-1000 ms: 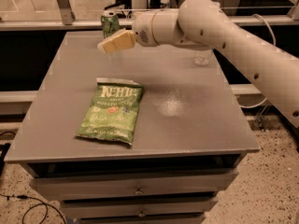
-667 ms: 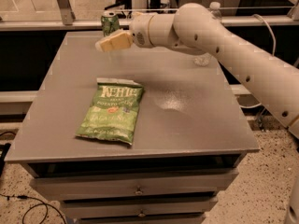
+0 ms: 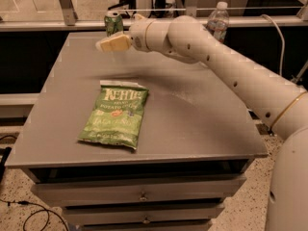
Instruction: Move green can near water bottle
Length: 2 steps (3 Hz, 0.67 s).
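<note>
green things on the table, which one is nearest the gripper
The green can, upright at the back edge just behind the gripper; the flat chip bag lies well forward.

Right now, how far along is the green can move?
Done: nothing visible; the green can stands at the back edge of the table, left of centre, the water bottle at far right. In hand: the gripper sits just in front of the can; not grasped yet. Left: carry the can right and set it beside the bottle.
</note>
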Each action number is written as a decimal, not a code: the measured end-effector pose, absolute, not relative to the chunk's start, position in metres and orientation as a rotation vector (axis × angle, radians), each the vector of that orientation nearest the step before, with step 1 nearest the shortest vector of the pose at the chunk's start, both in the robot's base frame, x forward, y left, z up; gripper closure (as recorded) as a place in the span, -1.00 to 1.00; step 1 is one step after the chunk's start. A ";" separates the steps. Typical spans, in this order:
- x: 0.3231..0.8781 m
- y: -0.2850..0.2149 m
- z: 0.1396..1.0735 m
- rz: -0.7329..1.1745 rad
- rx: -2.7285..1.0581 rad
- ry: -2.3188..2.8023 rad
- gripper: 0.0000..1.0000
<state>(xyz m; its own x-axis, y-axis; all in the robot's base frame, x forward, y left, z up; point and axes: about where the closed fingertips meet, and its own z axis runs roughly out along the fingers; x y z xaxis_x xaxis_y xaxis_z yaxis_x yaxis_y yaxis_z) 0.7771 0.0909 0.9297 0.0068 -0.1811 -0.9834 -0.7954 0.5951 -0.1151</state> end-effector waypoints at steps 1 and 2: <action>0.802 0.096 0.917 0.582 -0.815 1.517 -1.00; 0.824 0.102 0.911 0.572 -0.802 1.516 -1.00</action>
